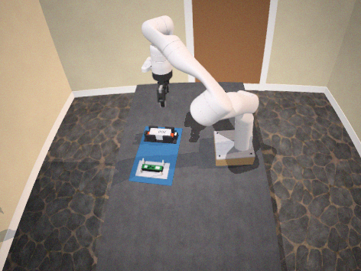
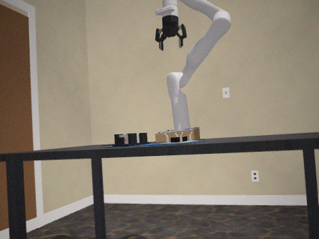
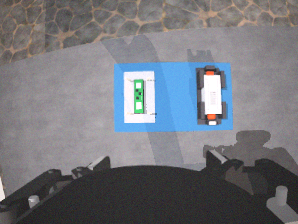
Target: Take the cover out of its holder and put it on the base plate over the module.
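Note:
The white cover (image 1: 160,131) (image 3: 210,95) sits in its black holder (image 1: 150,137) (image 2: 130,138) (image 3: 200,80) at the far end of the blue mat (image 1: 170,154) (image 3: 173,96). The green module (image 1: 152,167) (image 3: 139,96) lies on the white base plate (image 1: 141,173) (image 3: 148,112) at the mat's near end. My gripper (image 1: 162,100) (image 2: 171,42) is open and empty. It hangs high above the table, over the area between the holder and the base plate, pointing down. In the wrist view the fingertips show on both sides of the gripper's dark body.
The arm's tan and grey base (image 1: 233,153) (image 2: 178,134) stands on the table to the right of the mat. The dark table (image 1: 199,214) (image 2: 216,144) has edges toward the stone-pattern floor (image 1: 317,161) on both sides.

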`<state>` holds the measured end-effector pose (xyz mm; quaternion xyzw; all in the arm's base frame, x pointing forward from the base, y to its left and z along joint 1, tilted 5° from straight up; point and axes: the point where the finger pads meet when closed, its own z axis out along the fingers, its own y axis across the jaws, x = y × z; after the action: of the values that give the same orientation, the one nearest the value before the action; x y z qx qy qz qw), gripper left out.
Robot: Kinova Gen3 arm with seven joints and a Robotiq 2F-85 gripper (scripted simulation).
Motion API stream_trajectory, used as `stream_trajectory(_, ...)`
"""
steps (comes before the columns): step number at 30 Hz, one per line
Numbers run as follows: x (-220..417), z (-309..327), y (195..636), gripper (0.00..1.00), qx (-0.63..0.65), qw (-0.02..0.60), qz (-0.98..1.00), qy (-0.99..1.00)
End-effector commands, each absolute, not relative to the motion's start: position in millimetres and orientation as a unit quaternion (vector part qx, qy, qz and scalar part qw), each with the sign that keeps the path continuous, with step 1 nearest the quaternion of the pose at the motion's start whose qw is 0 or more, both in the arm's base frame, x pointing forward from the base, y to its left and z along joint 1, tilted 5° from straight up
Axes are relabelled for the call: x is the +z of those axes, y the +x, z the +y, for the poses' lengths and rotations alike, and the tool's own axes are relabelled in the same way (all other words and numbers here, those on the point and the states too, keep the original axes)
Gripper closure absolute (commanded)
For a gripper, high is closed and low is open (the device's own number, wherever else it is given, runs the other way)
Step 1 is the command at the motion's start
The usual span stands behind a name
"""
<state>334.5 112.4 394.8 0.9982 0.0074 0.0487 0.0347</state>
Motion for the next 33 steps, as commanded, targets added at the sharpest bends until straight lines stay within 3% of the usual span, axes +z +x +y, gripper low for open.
stream_trajectory(1,390,110,337,0.00,0.048,0.033,0.005,0.998)
stream_trajectory(33,300,62,378,0.00,0.036,0.018,-0.016,0.999)
